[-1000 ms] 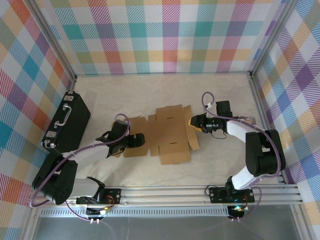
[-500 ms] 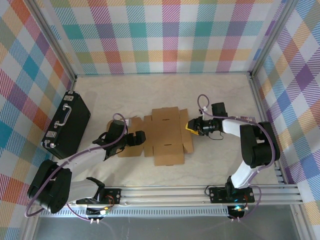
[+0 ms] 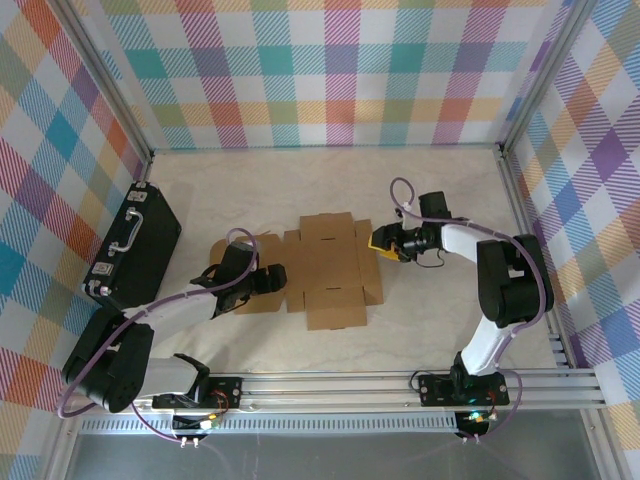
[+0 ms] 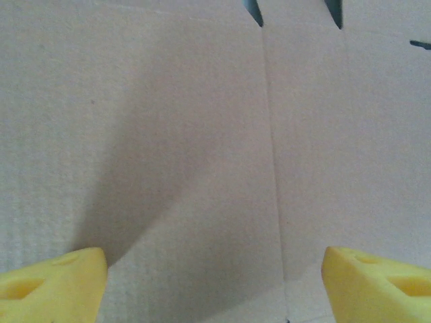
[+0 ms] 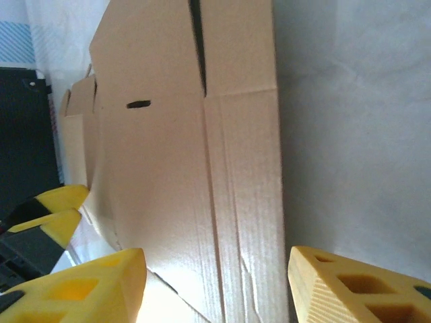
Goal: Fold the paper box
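Left gripper [image 3: 268,279] is spread wide with nothing in it. In its wrist view the yellow fingertips [image 4: 50,277] sit in the bottom corners, with bare cardboard and a crease line between them. Right gripper [image 3: 384,245] is spread too. Its wrist view shows the box's edge flap running up between the jaws, but neither pad looks pressed on it, so I'd say it isn't gripping.

The box [image 3: 325,270] is a flat sheet with its flaps out, lying mid-frame in the top view on the surface [image 3: 430,190]. There's a gripper at its left edge and one at its right. The black case [image 3: 135,245] is at the left of frame, apart from the sheet.

My read is that this is the very start of folding, since nothing is raised yet. The next move probably needs a finger under an edge flap to swing it up along its crease, while the other side keeps the sheet from sliding. Thin cardboard lying flat is fiddly to pick up.

Pose: the left arm lies low, stretched from bottom left toward the sheet. The right arm rises from bottom right, elbows out at the right of frame, and its forearm reaches left to the sheet's edge.
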